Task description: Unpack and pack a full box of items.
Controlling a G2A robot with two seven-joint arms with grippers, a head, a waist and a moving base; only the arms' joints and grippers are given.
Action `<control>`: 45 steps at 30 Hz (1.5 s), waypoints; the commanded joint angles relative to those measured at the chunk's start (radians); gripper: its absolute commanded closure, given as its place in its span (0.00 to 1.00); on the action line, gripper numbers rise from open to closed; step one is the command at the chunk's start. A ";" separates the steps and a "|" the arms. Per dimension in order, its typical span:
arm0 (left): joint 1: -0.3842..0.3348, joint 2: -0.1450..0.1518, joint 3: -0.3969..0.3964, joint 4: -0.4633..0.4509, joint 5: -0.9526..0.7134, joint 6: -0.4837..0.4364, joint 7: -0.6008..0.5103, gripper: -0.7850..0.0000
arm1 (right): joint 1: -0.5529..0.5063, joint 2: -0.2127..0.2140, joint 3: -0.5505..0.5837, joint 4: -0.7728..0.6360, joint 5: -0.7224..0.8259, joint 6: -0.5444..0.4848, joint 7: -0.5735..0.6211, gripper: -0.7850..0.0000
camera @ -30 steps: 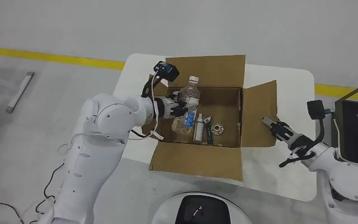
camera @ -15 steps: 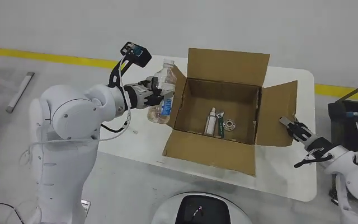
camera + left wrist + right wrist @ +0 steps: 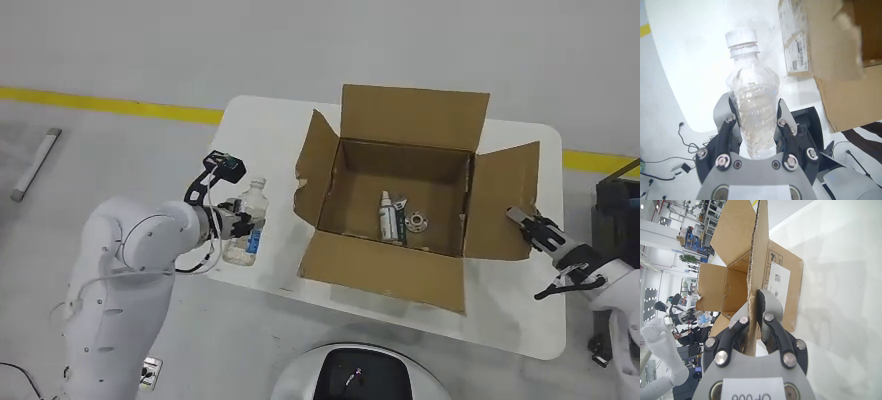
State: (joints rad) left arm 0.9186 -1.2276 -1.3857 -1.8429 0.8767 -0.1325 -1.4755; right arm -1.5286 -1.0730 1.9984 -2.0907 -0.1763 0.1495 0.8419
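An open cardboard box [image 3: 385, 270] stands in the middle of the white table [image 3: 270, 130]. Inside lie a small white bottle [image 3: 385, 216], a dark tool [image 3: 400, 222] and a round metal part [image 3: 417, 222]. My left gripper [image 3: 237, 222] is shut on a clear water bottle [image 3: 247, 222] with a white cap, held on its side over the table's left front part, apart from the box. In the left wrist view the bottle [image 3: 753, 98] sits between the fingers of the gripper [image 3: 755, 103]. My right gripper [image 3: 522, 220] is shut on the box's right flap [image 3: 500, 205], its fingers [image 3: 761, 302] pinching the flap's edge [image 3: 757, 256].
The table's left front edge lies close under the held bottle. A black object [image 3: 615, 205] stands off the table's right side. A grey bar [image 3: 35, 160] lies on the floor far left. Bare tabletop spreads left of the box and behind it.
My left arm lifted the water bottle out of the box and carried it left and toward the table's front. My right gripper stayed on the flap.
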 commanded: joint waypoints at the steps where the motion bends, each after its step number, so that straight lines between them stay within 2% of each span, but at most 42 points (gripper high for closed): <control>1: 0.028 0.001 0.015 0.025 0.004 0.005 0.038 1.00 | 0.002 0.002 -0.002 0.004 -0.001 -0.010 0.002 1.00; 2: 0.037 0.000 0.018 0.042 -0.006 0.020 0.068 1.00 | 0.003 0.003 -0.002 0.006 -0.005 -0.017 0.002 1.00; 17: 0.045 0.000 0.021 0.045 -0.004 0.019 0.085 1.00 | 0.003 0.004 -0.003 0.009 -0.013 -0.024 0.001 1.00; 20: 0.056 0.003 0.048 0.058 0.033 -0.019 0.129 1.00 | -0.010 0.004 -0.007 0.002 -0.019 -0.027 -0.018 1.00; 30: 0.039 0.006 0.128 0.247 0.115 -0.065 0.208 1.00 | -0.035 0.012 0.019 -0.011 0.006 -0.028 0.005 1.00; 40: -0.037 -0.008 0.229 0.445 0.183 -0.087 0.344 1.00 | -0.051 0.020 0.035 -0.040 0.013 -0.036 0.026 1.00; 45: -0.062 -0.014 0.262 0.501 0.189 -0.088 0.362 1.00 | -0.059 0.023 0.038 -0.046 0.013 -0.027 0.023 1.00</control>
State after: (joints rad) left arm 0.8583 -1.2409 -1.1278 -1.3512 1.0658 -0.2192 -1.1161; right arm -1.5862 -1.0502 2.0357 -2.1364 -0.1633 0.1198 0.8670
